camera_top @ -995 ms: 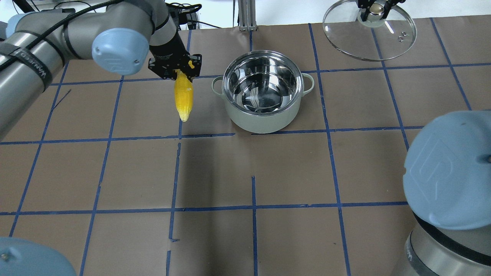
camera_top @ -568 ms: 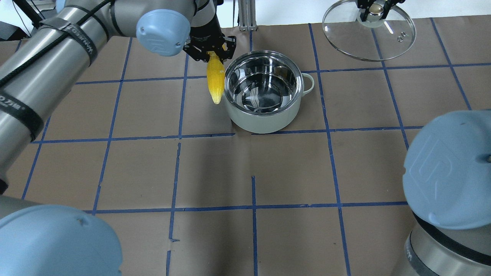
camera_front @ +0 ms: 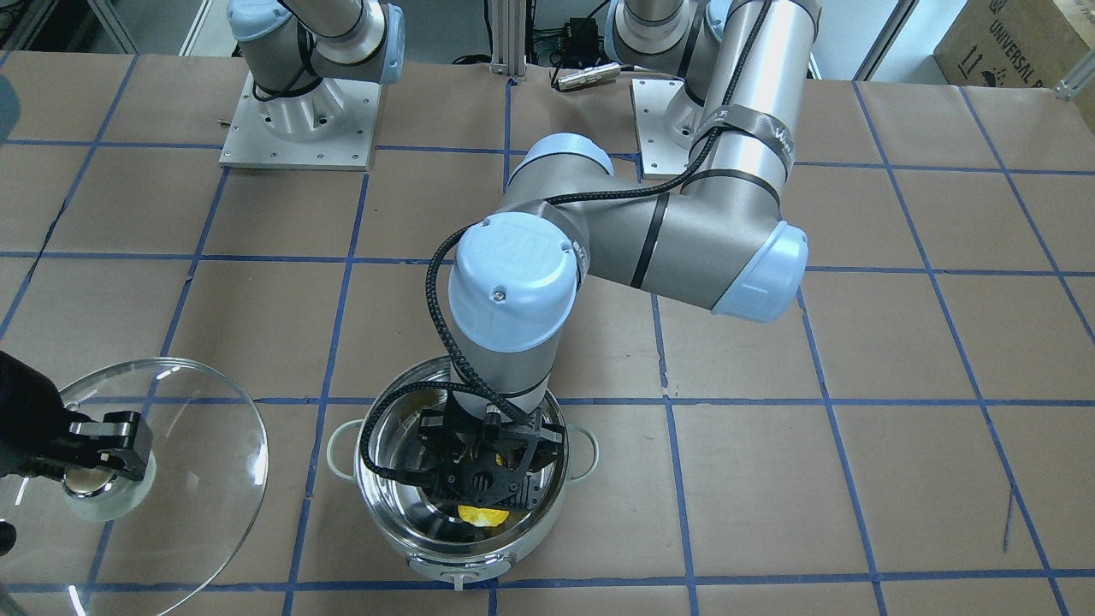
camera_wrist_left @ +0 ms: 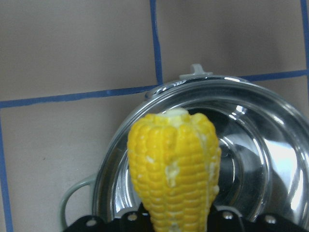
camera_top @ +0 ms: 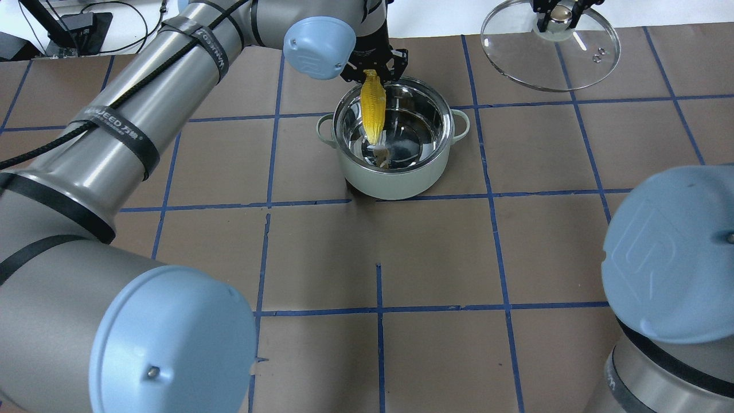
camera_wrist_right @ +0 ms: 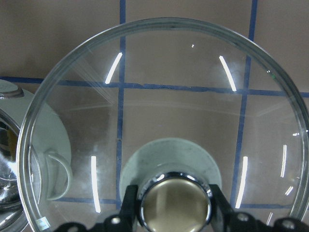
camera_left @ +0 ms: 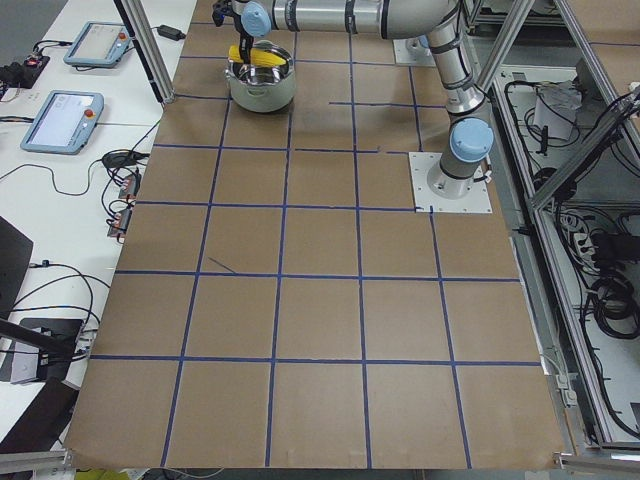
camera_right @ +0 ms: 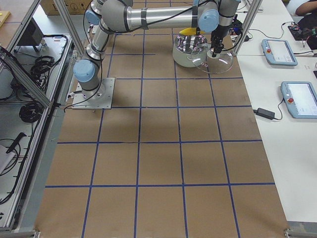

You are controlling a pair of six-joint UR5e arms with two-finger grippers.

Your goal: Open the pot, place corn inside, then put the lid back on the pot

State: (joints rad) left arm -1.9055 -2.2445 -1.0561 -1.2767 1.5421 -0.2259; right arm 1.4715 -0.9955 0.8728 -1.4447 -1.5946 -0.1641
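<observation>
Well, brown-paper table (camera_top: 436,252) w/ blue tape grid (camera_top: 379,310) holds pot (camera_top: 395,178).

You had the pot (camera_left: 262,90) at the far end of the table (camera_left: 320,300), the corn (camera_left: 258,56) showing yellow at its rim. The left arm (camera_left: 330,15) reached across to it from its base plate (camera_left: 425,190).

The left arm (camera_top: 143,126) reaches long over the table to the edge opposite its base, with the wrist pointing down. The left gripper (camera_top: 371,73) is clamped on the corn (camera_top: 373,112). The right gripper (camera_top: 561,17), at the same edge, grips the lid (camera_top: 573,63) by its knob.
</observation>
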